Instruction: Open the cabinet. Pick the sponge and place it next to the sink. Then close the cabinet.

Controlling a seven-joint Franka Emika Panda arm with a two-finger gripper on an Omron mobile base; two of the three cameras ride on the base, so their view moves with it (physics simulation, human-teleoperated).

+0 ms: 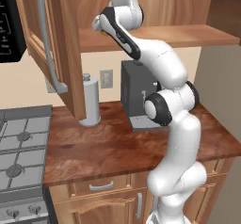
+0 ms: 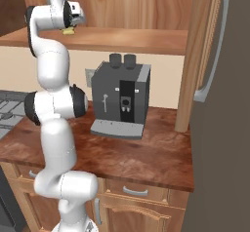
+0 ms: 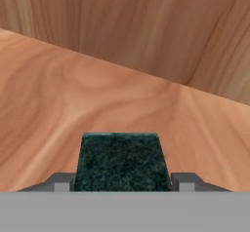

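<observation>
The cabinet stands open, its left door (image 1: pixel 66 53) and right door (image 2: pixel 205 46) swung out over the counter. My arm reaches up onto the cabinet's wooden shelf (image 2: pixel 136 38). The sponge (image 3: pixel 119 160) shows its dark green scrub face in the hand view and a yellow edge (image 2: pixel 70 30) under the hand in the right base view. It lies flat on the shelf (image 3: pixel 97 94). My gripper (image 3: pixel 122 183) is shut on the sponge, one finger tip against each of its sides. In the left base view the gripper (image 1: pixel 99 24) sits at the shelf's left end. The sink is out of view.
A dark grey coffee machine (image 2: pixel 121 97) stands on the brown counter (image 1: pixel 94 148) under the shelf. A paper towel roll (image 1: pixel 89 100) is just behind the left door's lower edge. A gas stove (image 1: pixel 21 143) lies to the left, with a black microwave (image 1: pixel 9 25) above it.
</observation>
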